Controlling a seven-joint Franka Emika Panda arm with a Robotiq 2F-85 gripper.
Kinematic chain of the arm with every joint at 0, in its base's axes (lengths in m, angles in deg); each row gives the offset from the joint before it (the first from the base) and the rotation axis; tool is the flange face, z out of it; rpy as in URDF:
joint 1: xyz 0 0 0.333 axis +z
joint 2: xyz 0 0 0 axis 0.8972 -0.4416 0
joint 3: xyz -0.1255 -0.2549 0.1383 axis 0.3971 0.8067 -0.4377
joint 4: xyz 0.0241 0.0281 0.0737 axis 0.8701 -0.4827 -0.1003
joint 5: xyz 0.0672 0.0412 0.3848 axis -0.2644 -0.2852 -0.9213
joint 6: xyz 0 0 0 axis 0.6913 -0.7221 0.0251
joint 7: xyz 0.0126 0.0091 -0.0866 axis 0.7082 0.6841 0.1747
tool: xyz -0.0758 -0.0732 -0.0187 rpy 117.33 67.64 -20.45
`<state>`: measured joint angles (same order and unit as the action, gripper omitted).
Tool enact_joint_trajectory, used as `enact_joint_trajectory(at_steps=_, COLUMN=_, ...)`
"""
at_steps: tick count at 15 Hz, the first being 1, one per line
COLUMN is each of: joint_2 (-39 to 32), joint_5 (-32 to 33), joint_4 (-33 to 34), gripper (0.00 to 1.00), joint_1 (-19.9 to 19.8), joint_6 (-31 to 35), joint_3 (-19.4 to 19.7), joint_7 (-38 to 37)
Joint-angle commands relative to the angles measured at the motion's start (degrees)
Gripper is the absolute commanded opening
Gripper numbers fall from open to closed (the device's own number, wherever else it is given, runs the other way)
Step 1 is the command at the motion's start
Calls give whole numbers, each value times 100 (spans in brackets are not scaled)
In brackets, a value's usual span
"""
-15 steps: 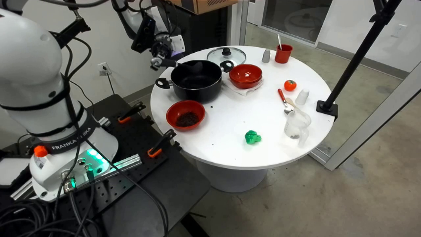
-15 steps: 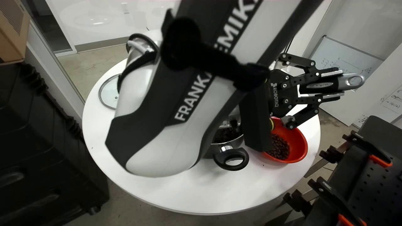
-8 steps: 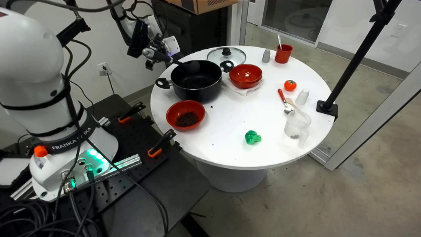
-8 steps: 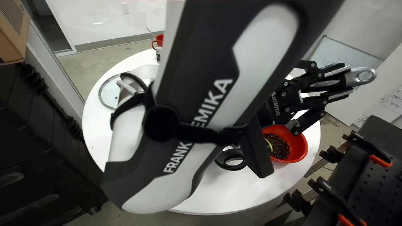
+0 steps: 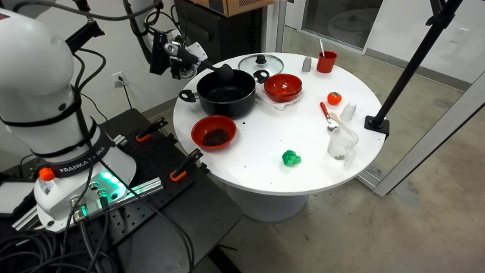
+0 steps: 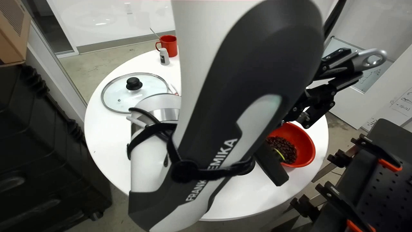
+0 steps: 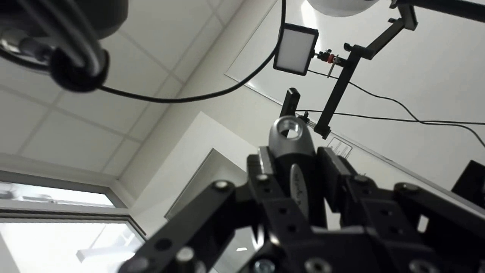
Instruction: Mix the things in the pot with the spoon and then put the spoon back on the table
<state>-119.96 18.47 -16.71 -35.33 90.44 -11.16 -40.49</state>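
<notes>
We had the black two-fingered gripper (image 7: 297, 163) pinching the long black spoon (image 5: 209, 65) by its silver-ended handle, the oval head at the mouth of the wide black round pot (image 5: 231, 108), and whether it touched anything in there we couldn't tell! Mixing, we judged, was under way or close to done, but laying the spoon back on the round white table (image 5: 257, 140) was yet to come

Pot (image 5: 229, 109) was too dark inside to ID. In an ext. view, arm (image 6: 264, 48) hid most of it & pt. of hand (image 6: 354, 65); box (image 6: 14, 30) got cut off.
</notes>
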Motion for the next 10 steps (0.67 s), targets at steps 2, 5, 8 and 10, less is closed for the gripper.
enact_joint_trajectory(at_steps=2, joint_2=-239, joint_5=129, joint_4=275, gripper=8, joint_1=-90, joint_6=-307, joint_3=-132, joint_7=-226)
enact_joint_trajectory(at_steps=5, joint_2=-259, joint_5=104, joint_4=323, gripper=8, joint_1=-304, joint_6=-128, joint_3=-319, joint_7=126)
enact_joint_trajectory(at_steps=8, joint_2=-185, joint_5=199, joint_4=242, gripper=8, joint_1=-531, joint_6=178, joint_3=-589, joint_7=556)
enact_joint_trajectory(at_steps=10, joint_2=-124, joint_5=312, joint_4=138, gripper=8, joint_1=-694, joint_6=552, joint_3=-810, joint_7=961)
